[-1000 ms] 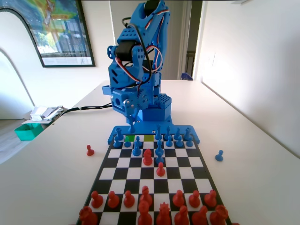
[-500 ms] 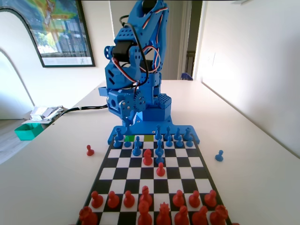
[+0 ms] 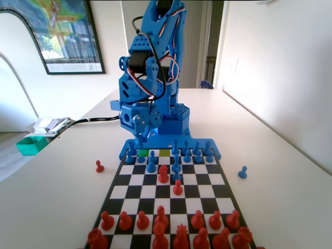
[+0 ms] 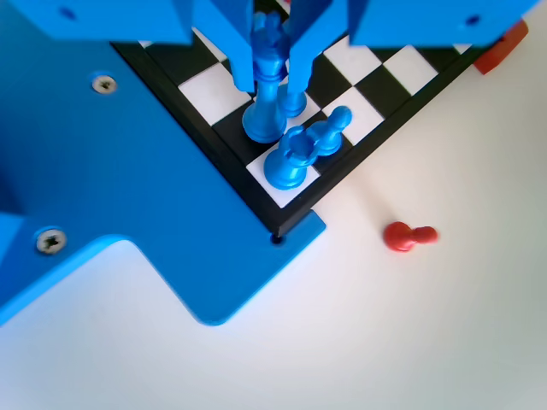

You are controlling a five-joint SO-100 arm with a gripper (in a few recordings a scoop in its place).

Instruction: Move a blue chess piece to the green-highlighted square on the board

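White matte bench (image 3: 290,207) carries the flat black-and-white chequered chessboard (image 3: 136,191), glossy squares, joined at its far edge to a smooth blue plastic robot base (image 4: 102,196). The blue arm's gripper (image 4: 272,81) hangs low over the left end of the back rank in the fixed view. In the wrist view the jaws are closed on the top of a tall slim blue plastic piece with a crowned head (image 4: 267,94).

Green-highlighted square (image 3: 143,153) sits in that back rank, just beside the gripper; a yellow-green one (image 3: 164,152) is two squares along from it.

Judgement: lower the held piece gently onto the green square and let go. The rounded blue pawn-like pieces (image 4: 291,158) crowd close and could tip. A small red pawn (image 4: 408,237) stands upright off-board.
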